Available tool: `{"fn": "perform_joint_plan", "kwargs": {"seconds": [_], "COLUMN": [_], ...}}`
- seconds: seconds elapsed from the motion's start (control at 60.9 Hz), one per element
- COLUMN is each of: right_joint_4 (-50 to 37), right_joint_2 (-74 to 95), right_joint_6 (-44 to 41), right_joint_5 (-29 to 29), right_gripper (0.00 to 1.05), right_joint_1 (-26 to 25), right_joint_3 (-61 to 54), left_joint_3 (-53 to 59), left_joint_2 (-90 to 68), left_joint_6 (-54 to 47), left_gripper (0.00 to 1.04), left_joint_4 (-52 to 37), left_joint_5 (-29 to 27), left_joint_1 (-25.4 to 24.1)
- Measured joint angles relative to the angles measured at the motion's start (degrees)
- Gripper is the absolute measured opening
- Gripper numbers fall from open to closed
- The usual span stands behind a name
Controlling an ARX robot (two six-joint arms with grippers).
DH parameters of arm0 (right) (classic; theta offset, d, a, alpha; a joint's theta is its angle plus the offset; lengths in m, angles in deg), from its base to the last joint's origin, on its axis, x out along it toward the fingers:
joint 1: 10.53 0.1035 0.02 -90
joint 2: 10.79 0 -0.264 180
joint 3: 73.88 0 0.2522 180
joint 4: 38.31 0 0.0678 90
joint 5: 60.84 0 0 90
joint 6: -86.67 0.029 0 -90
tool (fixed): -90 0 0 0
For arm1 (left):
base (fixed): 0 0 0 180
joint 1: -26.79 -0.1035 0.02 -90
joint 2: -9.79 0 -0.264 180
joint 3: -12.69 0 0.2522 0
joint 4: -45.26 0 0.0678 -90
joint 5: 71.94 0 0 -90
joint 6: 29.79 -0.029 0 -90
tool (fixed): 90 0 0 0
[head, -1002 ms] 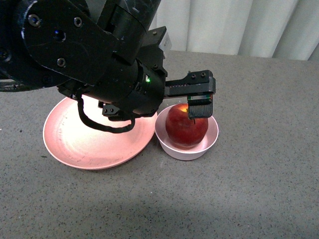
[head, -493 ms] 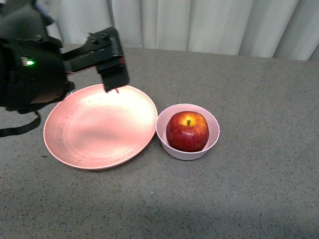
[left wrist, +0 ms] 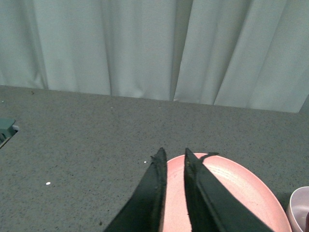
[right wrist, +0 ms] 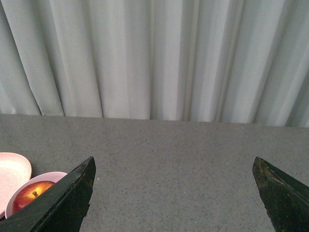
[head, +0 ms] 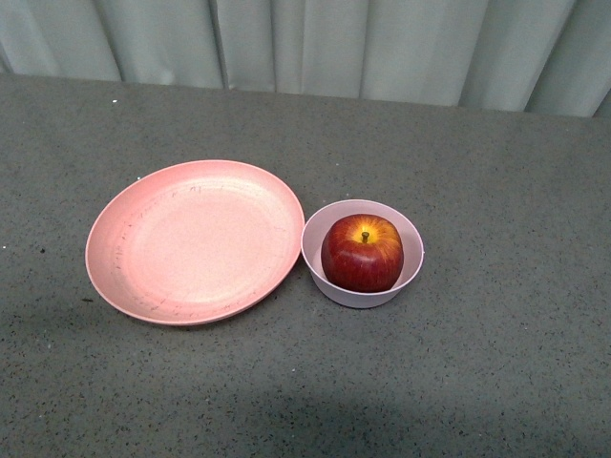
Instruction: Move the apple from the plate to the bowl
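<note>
The dark-red apple [head: 362, 253] sits upright inside the small pale pink bowl [head: 409, 268], stem up. The wide salmon-pink plate [head: 195, 240] lies bare just left of the bowl, nearly touching it. Neither arm shows in the front view. In the left wrist view my left gripper [left wrist: 173, 153] is shut with nothing between its fingers, raised and drawn back clear of the plate [left wrist: 236, 186]. In the right wrist view my right gripper [right wrist: 174, 166] is open and holds nothing; the apple [right wrist: 31, 194] in the bowl [right wrist: 50, 177] shows far off to one side, beside the plate [right wrist: 12, 171].
Everything rests on a grey speckled tabletop [head: 496, 172]. A pale pleated curtain [head: 382, 43] hangs along the table's far edge. A small greenish fixture [left wrist: 6, 129] sits at the edge of the left wrist view.
The left arm, over the bowl a second ago and above the plate's far left half a second ago, has pulled out of the front view. The apple stays in the bowl.
</note>
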Motion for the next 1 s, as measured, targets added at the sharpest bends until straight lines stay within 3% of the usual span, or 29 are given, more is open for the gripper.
{"fn": "perform_joint_plan", "kwargs": {"seconds": [0.049, 0.197, 0.476, 1.002], "right_joint_4": [0.0, 0.0, 0.0, 0.0], "right_joint_2": [-0.02, 0.0, -0.02, -0.02], "right_joint_6": [0.0, 0.0, 0.0, 0.0], "right_joint_5": [0.0, 0.0, -0.02, 0.0], "right_gripper": [0.95, 0.95, 0.95, 0.95], "right_joint_1": [0.0, 0.0, 0.0, 0.0], "right_joint_3": [0.0, 0.0, 0.0, 0.0], "left_joint_3": [1.38, 2.86, 5.64, 6.16], "left_joint_2": [3.85, 17.77, 30.49, 52.48], "left_joint_6": [0.02, -0.57, -0.68, -0.7], "left_gripper": [0.04, 0.04, 0.04, 0.04], "left_joint_4": [2.19, 14.38, 24.17, 43.89], "left_joint_5": [0.83, 3.06, 8.37, 8.76], "left_joint_1": [-0.96, -3.04, -8.76, -8.9]}}
